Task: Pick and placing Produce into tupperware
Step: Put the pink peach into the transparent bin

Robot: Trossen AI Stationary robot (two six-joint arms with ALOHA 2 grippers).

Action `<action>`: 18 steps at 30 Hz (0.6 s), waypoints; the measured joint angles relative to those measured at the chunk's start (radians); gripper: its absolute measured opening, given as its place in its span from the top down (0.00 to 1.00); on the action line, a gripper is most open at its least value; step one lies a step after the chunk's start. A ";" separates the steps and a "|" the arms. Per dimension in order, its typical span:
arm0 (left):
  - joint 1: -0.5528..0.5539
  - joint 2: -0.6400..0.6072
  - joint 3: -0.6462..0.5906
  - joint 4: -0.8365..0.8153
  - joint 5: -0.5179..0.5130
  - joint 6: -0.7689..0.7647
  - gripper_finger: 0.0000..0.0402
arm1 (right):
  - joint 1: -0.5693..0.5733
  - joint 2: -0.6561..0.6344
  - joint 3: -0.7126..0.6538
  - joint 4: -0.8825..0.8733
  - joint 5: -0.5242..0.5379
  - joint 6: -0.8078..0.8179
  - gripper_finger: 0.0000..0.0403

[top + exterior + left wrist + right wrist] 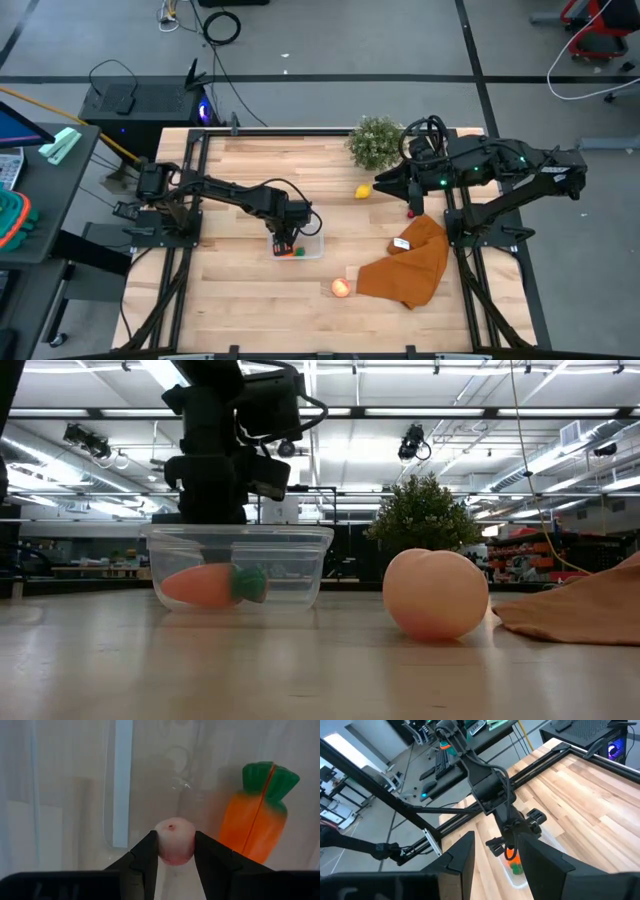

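The clear tupperware (310, 246) stands left of the table's middle, with the orange carrot (255, 822) lying on its floor. My left gripper (174, 837) points down into it, shut on a small pinkish-red round piece (173, 845) beside the carrot. The yellow lemon (362, 192) and the pale peach (342, 288) rest on the bare wood, and the peach (435, 593) fills the foreground of the low view. My right gripper (380, 187) hangs high over the far right of the table, open, with nothing between its fingers (465, 855). My left gripper pinches the small round piece by its two opposite sides (161, 849) between the two fingertips. The fingers come from above, pointing down. The piece sits dimple-up over the tupperware's floor; whether it touches the floor I cannot tell.
A bushy potted plant (375, 140) stands at the far edge. A brown-orange cloth (412, 265) lies crumpled at the right, with a small red thing (410, 212) off its far corner. Bare wood stretches along the near edge and on the left.
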 joint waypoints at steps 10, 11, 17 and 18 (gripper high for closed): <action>-0.005 0.000 0.000 0.000 0.001 -0.001 0.68 | 0.000 0.000 0.000 0.000 0.000 -0.003 0.70; -0.005 0.000 0.000 0.000 0.002 -0.001 0.68 | 0.000 0.000 0.000 0.000 0.000 -0.003 0.70; -0.010 0.000 0.000 0.000 0.016 -0.002 0.68 | 0.000 0.000 0.000 0.000 0.000 -0.003 0.70; -0.010 0.000 0.000 0.001 0.017 -0.002 0.67 | 0.000 0.000 0.000 0.000 0.000 -0.003 0.70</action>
